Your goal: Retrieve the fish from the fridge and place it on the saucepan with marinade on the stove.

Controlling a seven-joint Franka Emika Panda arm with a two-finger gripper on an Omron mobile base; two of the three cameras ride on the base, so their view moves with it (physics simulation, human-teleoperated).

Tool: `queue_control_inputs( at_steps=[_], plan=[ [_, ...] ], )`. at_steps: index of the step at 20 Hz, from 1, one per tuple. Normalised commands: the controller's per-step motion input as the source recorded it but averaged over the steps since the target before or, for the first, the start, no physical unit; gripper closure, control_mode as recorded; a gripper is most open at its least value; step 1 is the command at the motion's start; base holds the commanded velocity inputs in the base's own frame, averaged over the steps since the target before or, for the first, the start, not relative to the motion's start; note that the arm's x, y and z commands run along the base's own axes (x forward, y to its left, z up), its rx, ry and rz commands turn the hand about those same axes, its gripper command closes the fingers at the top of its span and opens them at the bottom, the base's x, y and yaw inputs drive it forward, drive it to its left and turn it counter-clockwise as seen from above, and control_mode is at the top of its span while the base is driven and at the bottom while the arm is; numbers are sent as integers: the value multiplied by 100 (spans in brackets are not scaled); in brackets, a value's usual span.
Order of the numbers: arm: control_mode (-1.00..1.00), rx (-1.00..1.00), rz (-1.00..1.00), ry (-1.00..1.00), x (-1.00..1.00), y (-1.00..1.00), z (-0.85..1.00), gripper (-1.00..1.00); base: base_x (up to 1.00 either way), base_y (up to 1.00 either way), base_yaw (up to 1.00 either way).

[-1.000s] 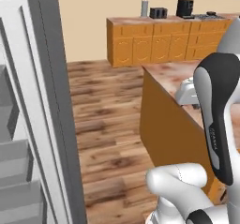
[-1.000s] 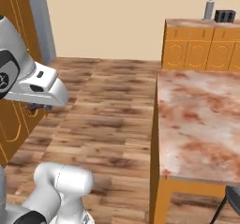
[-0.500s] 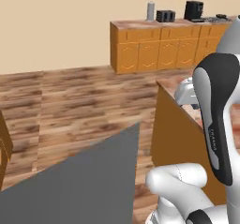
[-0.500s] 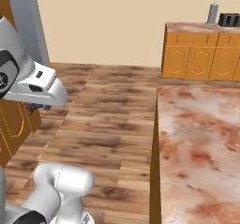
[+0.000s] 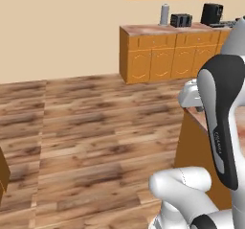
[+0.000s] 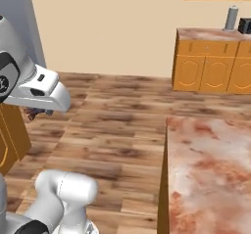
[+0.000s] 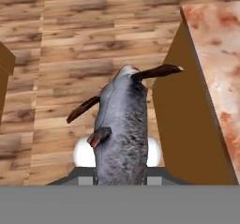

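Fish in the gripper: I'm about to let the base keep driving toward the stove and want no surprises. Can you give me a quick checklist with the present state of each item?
1. Fish held in the gripper: ok, its grey body rises from between the fingertips in the hand view.
2. Gripper shut on the fish: ok.
3. Fish clear of the island counter: ok, the counter's brown side lies beside it, apart.
4. Wood floor ahead free of obstacles: ok in both base views.
5. Stove and pan located: cannot tell, neither can be made out yet.
6. Far counter with its small appliances: ok, well away from the arm.
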Motion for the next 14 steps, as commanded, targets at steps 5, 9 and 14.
queue_control_inputs(
  at_steps=[5, 9, 14],
  plan=[
    [100, 0, 0, 0, 0, 0, 0, 100, 100, 0, 0],
    [100, 0, 0, 0, 0, 0, 0, 100, 100, 10, 0],
    [100, 0, 0, 0, 0, 0, 0, 100, 100, 26, 0]
  ],
)
